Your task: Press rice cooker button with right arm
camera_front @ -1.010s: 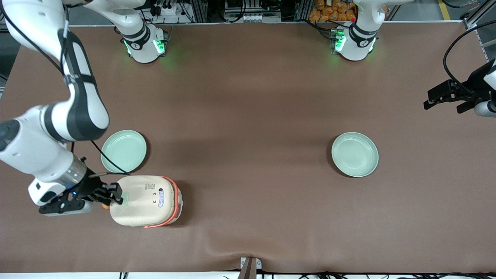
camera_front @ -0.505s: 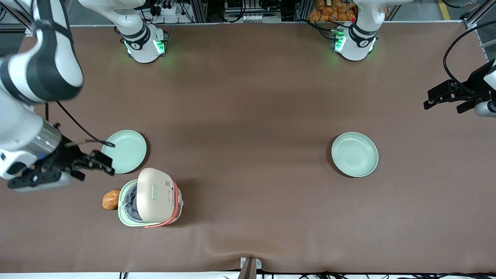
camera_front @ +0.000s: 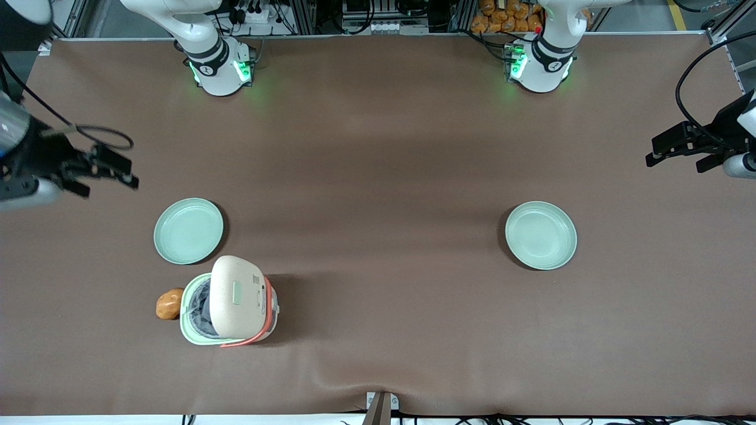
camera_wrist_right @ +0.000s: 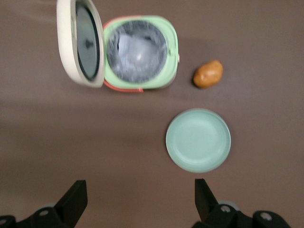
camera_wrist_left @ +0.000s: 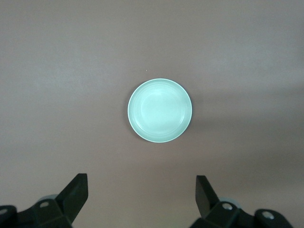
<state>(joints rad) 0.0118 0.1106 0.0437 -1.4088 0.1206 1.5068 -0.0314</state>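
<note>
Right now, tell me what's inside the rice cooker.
The rice cooker stands open with its lid up. Inside shows a grey metallic pot; any contents are unclear and its base is hidden. The gripper hovers well away, fingers open.

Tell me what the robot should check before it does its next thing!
1. Lid of the rice cooker popped up: ok, it stands open and the grey inner pot shows.
2. Tool clear of the cooker: ok, it hangs over bare table at the working arm's end, farther from the front camera than the plate.
3. Tool fingers open and holding nothing: ok.
4. Button fully released: cannot tell.
5. Potato out of the way: ok, it lies on the table beside the cooker.
6. Plate near the cooker bare: ok.
</note>
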